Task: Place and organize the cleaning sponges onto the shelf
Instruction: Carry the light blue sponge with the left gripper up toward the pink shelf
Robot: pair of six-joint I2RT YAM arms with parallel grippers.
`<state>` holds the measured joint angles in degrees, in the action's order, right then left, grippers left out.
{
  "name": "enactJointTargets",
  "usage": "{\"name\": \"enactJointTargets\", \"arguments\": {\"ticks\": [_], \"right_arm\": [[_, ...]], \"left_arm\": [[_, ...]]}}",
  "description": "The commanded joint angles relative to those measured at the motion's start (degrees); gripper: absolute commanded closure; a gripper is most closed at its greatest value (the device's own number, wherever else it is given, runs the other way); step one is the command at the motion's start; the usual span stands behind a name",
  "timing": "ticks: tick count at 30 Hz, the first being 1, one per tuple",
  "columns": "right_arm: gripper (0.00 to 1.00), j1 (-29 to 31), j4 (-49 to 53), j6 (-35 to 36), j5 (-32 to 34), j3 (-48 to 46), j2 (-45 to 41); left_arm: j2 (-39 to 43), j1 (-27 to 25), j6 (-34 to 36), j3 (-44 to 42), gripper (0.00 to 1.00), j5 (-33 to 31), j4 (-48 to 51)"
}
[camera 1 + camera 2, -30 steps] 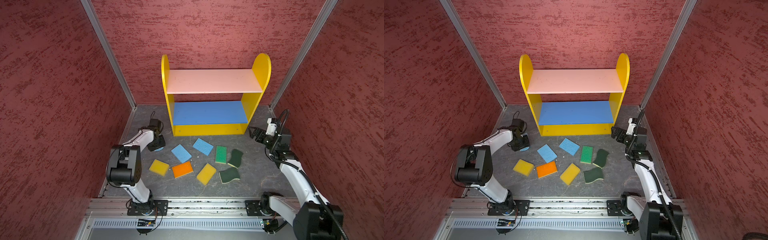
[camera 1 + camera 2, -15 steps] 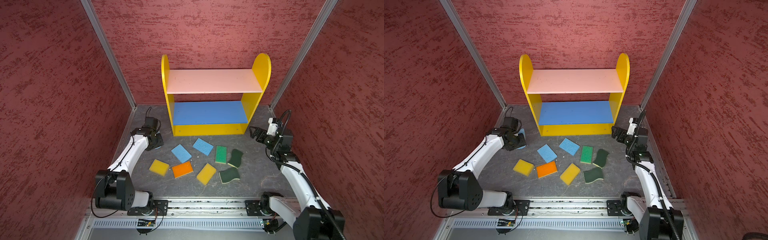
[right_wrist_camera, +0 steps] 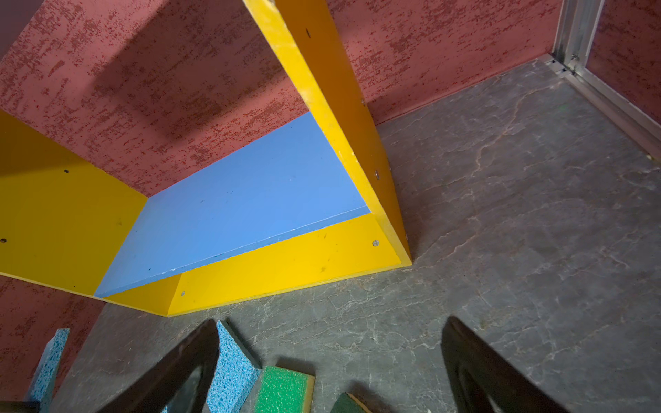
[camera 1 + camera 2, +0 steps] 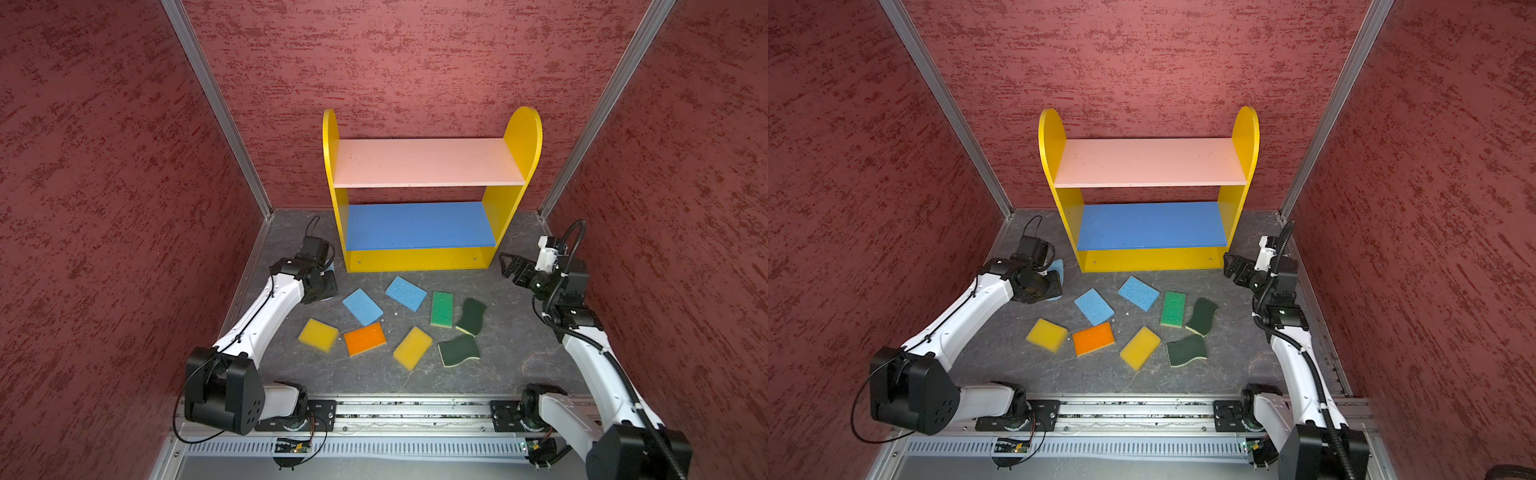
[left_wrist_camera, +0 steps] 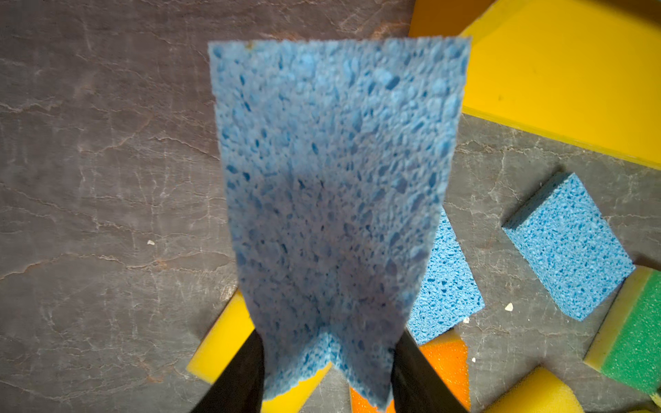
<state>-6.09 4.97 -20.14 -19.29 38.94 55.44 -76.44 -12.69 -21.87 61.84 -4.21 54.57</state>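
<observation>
Sponges [image 4: 365,338] litter grey marbled floor [image 4: 519,357] between red walls [image 4: 415,62].

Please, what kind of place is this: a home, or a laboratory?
Probably a laboratory robot cell, not a home. The left arm and right arm are mounted on a metal rail, red panels between aluminium posts enclose the floor, and the shelf and sponges look like practice props.

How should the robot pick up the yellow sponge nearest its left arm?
Probably from straight above, since this yellow sponge lies flat. Pinch across its two long edges, which both look free. The short end toward the orange sponge is crowded, so a finger would hardly fit there.
</observation>
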Motion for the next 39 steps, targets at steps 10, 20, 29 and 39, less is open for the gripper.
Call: {"name": "enactJointTargets", "arguments": {"ticks": [10, 20, 29, 39], "right_arm": [[0.03, 0.27, 0.24, -0.25, -1.04, 1.00, -1.38], [0.03, 0.20, 1.44, 0.56, -0.92, 2.20, -2.13], [0.02, 0.23, 1.97, 0.65, -1.28, 2.99, -2.77], [0.03, 0.25, 1.53, 0.28, -1.92, 3.71, -2.88]], "left_arm": [[3.14, -6.58, 0.34, 9.23, 0.47, -1.62, 6.52], [1.68, -13.48, 1.67, 22.12, 0.47, -5.43, 12.84], [-0.73, -16.29, 4.79, 35.00, 0.47, -7.21, 15.14], [-7.05, -17.33, 8.76, 50.51, 0.47, -6.95, 15.69]]}}
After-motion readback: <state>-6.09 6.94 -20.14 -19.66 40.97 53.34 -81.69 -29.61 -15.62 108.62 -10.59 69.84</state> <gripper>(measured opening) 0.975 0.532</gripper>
